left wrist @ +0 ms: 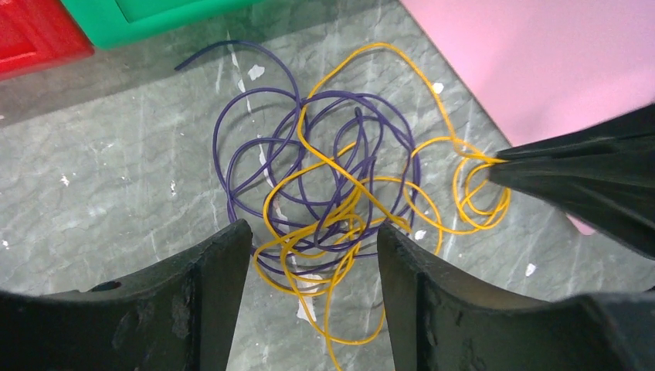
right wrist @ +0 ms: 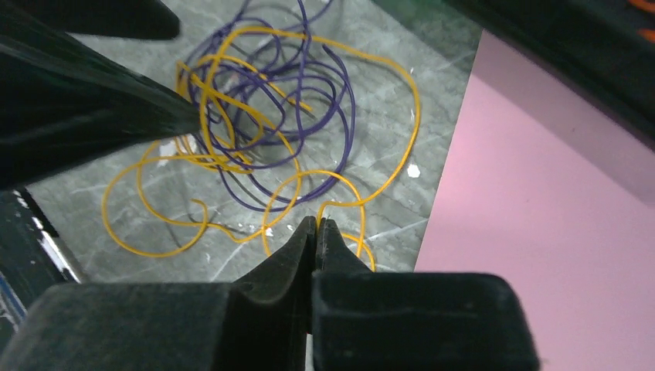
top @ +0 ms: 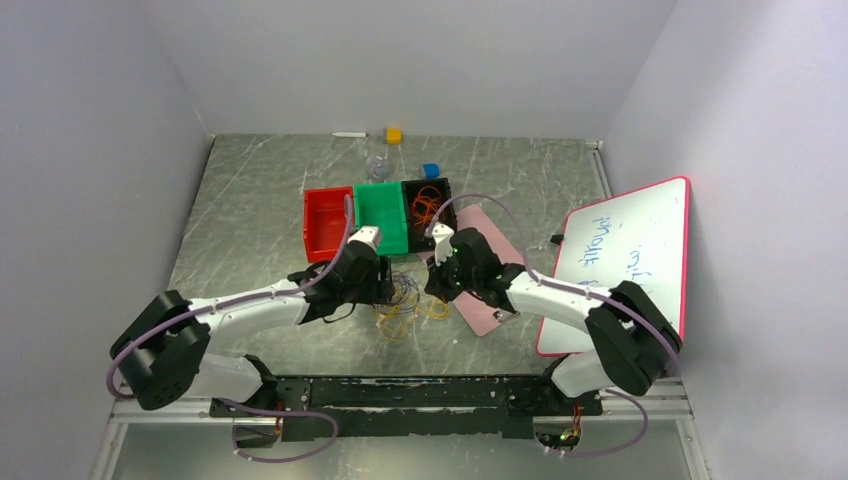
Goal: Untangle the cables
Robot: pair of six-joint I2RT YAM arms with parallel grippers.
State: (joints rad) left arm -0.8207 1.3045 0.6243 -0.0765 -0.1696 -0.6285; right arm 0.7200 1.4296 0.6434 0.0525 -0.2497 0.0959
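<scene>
Mid-separation: right claw (right wrist: 317,224) clamped on a yellow cable (right wrist: 419,108) beside the pink mat (right wrist: 541,193), left claw (left wrist: 313,232) spread wide. Next, probably: pull slowly toward mat.

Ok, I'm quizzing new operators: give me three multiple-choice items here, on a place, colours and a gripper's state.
1. The loose tangle lies: A in the red bin; B on the table; C on the whiteboard.
2. Its colours are: A yellow and purple; B green and white; C all red.
3. The right gripper is: A wide open; B out of view; C shut on a yellow cable.
B: it rests on grey tabletop beside the pink mat. A: both wrist views show those colours. C: its tips meet on the strand.
</scene>
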